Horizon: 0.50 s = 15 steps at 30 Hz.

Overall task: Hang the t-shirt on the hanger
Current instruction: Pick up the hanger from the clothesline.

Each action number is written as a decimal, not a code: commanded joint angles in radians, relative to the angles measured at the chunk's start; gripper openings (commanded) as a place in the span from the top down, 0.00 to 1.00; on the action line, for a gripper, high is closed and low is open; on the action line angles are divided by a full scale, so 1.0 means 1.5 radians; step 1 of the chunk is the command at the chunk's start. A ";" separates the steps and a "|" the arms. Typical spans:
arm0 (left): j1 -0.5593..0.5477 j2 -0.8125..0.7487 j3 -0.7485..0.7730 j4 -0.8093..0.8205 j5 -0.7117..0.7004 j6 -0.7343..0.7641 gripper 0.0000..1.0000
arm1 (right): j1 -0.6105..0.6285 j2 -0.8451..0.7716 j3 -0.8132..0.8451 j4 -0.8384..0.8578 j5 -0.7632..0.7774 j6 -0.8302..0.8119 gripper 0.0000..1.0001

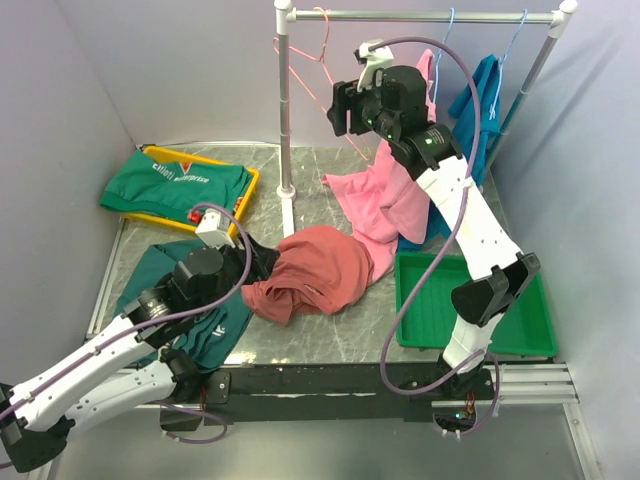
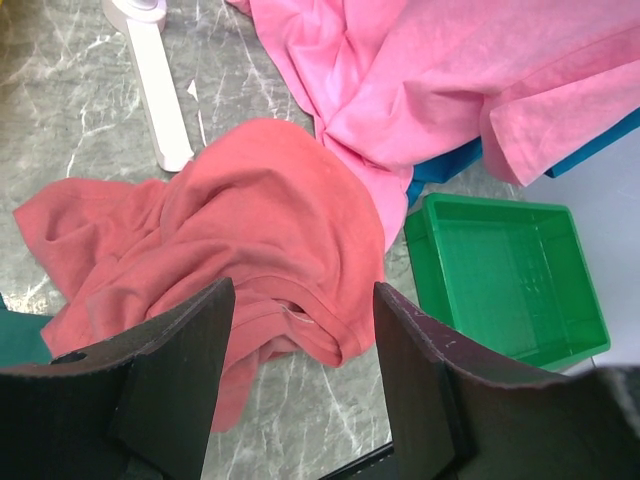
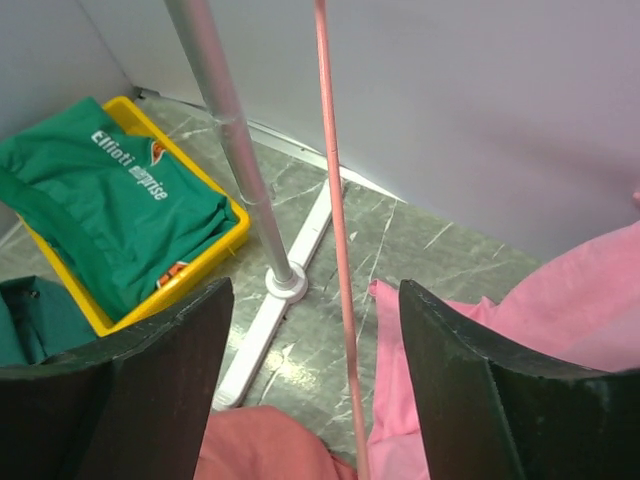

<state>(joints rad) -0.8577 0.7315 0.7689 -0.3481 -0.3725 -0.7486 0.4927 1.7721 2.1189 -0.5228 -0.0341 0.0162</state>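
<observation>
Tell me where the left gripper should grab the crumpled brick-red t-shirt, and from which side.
Grip the t-shirt at its stitched edge, the thick rolled rim on the side facing the left gripper. Come down from above on that near side. The gripper is open with the rim lined up between its fingers, and the rest of the heap looks smoother, with less to pinch.

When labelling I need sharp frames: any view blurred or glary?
Top external: even light, no glare, dusty brick-red cloth t-shirt sharp. Left wrist: black left fingers soft, t-shirt crisp. Right wrist: black right fingers soft, thin salmon-pink wire hanger clear.
</observation>
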 commanded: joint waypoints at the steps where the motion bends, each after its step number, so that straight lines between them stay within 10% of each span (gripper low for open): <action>1: 0.002 -0.018 0.015 0.006 -0.014 0.011 0.37 | -0.009 0.023 0.019 0.013 -0.047 -0.025 0.28; 10: 0.003 -0.028 0.016 -0.009 -0.006 0.002 0.37 | -0.007 0.077 0.062 0.004 -0.028 -0.012 0.46; 15: 0.003 -0.047 0.018 -0.018 -0.007 -0.004 0.38 | -0.008 0.058 0.053 0.031 0.015 0.012 0.78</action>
<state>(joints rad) -0.8577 0.6891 0.7689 -0.3798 -0.3725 -0.7494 0.4835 1.9095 2.1914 -0.5472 -0.0635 0.0071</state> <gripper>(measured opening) 0.623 0.327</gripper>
